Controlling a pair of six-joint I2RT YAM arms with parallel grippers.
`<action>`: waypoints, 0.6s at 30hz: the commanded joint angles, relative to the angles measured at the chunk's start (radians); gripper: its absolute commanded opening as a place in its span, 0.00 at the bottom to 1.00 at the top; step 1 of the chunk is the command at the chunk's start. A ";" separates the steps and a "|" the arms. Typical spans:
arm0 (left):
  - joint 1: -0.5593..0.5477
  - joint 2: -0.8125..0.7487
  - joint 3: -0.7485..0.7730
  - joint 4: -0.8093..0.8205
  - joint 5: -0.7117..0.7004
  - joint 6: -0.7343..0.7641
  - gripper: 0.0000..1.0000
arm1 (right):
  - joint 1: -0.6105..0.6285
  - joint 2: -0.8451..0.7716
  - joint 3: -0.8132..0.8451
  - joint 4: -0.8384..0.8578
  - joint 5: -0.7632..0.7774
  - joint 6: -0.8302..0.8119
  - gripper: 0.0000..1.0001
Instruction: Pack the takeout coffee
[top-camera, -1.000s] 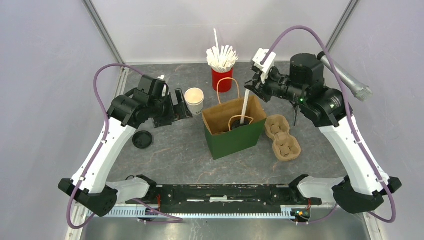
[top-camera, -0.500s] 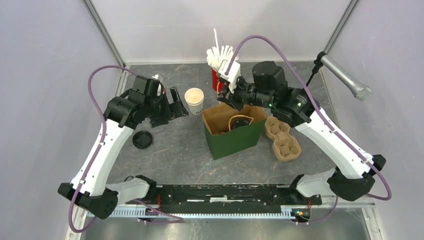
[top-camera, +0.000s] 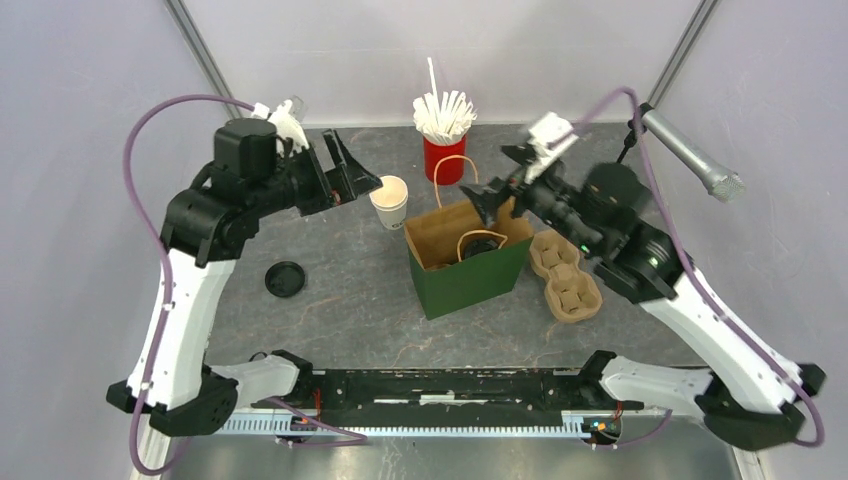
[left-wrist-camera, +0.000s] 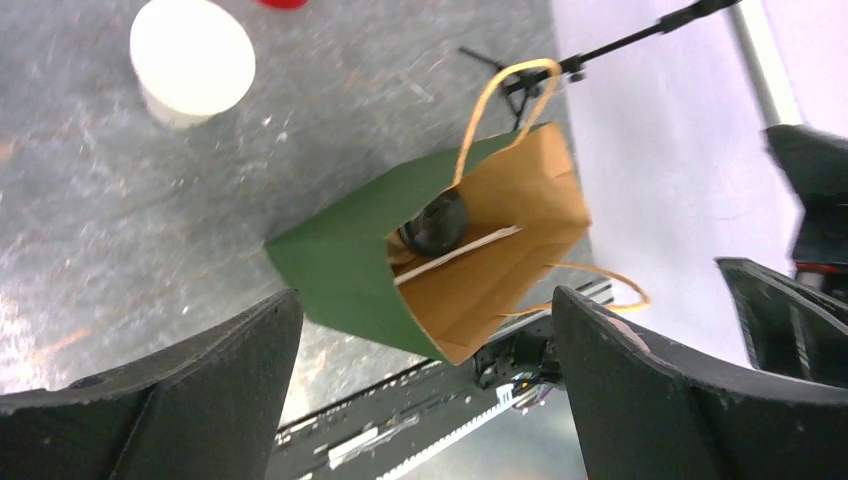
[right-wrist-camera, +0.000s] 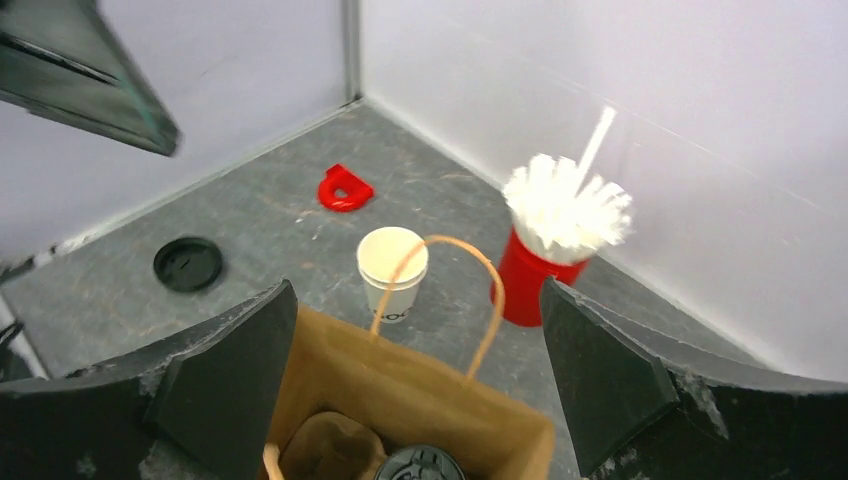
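The takeout coffee stands inside the green paper bag (top-camera: 470, 280); only its black lid (top-camera: 482, 246) (left-wrist-camera: 437, 222) (right-wrist-camera: 420, 467) shows. A white straw (left-wrist-camera: 460, 255) lies slanted across the bag's inside, next to the lid. My right gripper (top-camera: 500, 190) (right-wrist-camera: 418, 295) hovers open above the bag's back edge with nothing between its fingers. My left gripper (top-camera: 355, 180) (left-wrist-camera: 428, 300) is raised at the back left, open and empty, close to a lidless white cup (top-camera: 388, 200).
A red cup of white straws (top-camera: 446, 150) stands behind the bag. A cardboard cup carrier (top-camera: 566, 275) lies right of the bag. A loose black lid (top-camera: 284, 279) sits at the left, a red piece (right-wrist-camera: 345, 188) by the far wall, and a microphone (top-camera: 692, 155) at the back right.
My right gripper held the straw over the bag, then opened; the straw now rests in the bag. The right arm drew back to the right. The left arm rose and shifted toward the back.
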 joint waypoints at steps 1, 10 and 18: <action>0.005 -0.094 -0.007 0.187 0.047 0.070 1.00 | 0.000 -0.192 -0.185 0.188 0.266 0.153 0.98; 0.004 -0.402 -0.332 0.319 -0.079 0.161 1.00 | 0.000 -0.324 -0.276 -0.039 0.404 0.397 0.98; 0.003 -0.454 -0.404 0.273 -0.126 0.120 1.00 | 0.000 -0.369 -0.317 -0.068 0.371 0.340 0.98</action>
